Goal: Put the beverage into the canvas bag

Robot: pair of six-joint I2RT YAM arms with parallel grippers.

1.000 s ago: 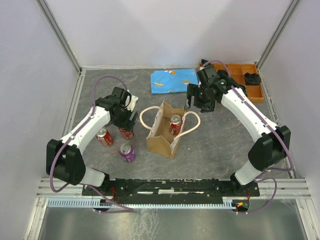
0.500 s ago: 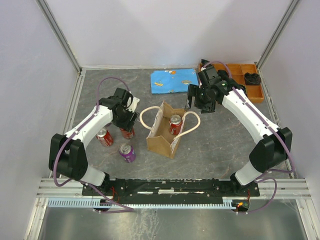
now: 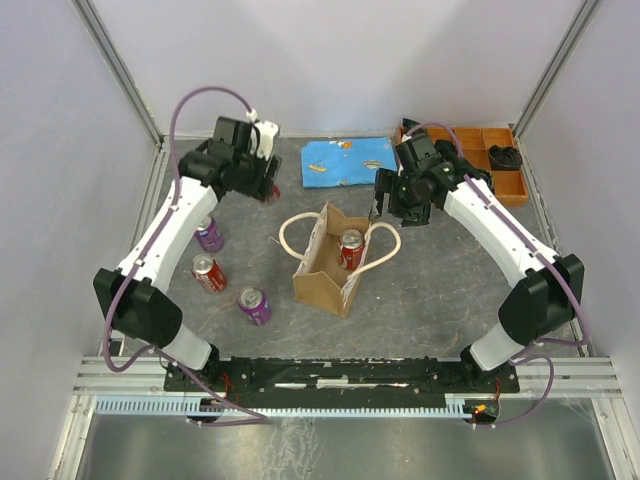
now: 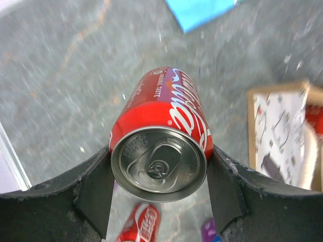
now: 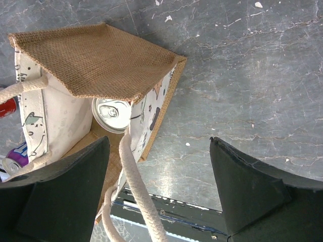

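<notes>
Left gripper (image 4: 159, 169) clamps a red aluminium cola can (image 4: 169, 118) in the air, far-left of the upright tan-brown boxy canvas bag (image 3: 322, 282), above which the right gripper (image 5: 159, 151) hangs with jaws apart.

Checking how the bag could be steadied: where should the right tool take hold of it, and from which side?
The top rim of a bag wall, from straight above, one finger inside and one outside. It stands open-topped with thin upright walls, near the open right tool. Avoid the can inside; the rope handles look limp.
</notes>
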